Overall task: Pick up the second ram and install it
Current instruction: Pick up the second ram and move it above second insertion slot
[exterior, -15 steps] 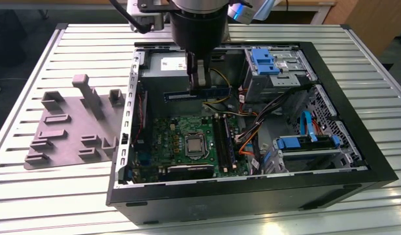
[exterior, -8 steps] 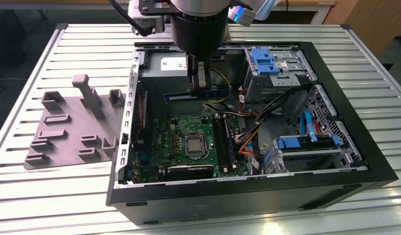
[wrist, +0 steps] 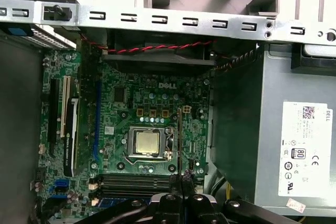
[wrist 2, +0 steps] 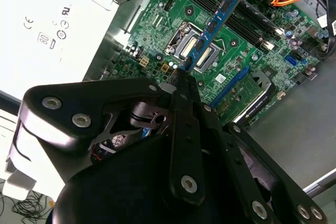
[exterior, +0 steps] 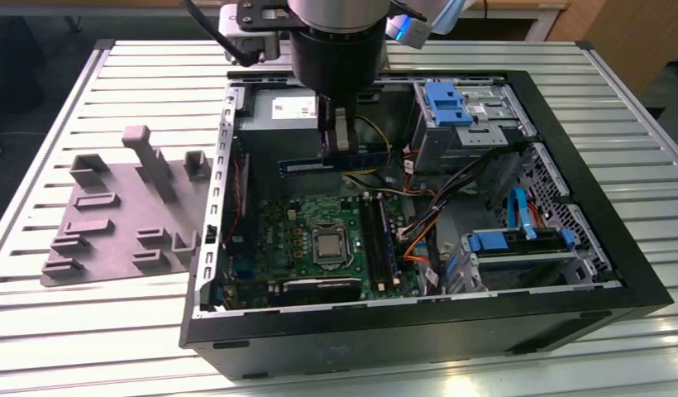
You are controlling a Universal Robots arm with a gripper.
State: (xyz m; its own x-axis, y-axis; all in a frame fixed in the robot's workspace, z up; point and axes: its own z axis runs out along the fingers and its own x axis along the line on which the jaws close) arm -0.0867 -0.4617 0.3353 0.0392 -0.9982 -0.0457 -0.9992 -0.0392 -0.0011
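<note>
white label [wrist: 304, 150] of printed marks on the power supply [wrist: 241, 129].

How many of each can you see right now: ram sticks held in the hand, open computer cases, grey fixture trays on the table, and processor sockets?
second ram, gripped by the hand: 1
Open computer case: 1
Grey fixture tray: 1
Processor socket: 1
Total: 4
</note>
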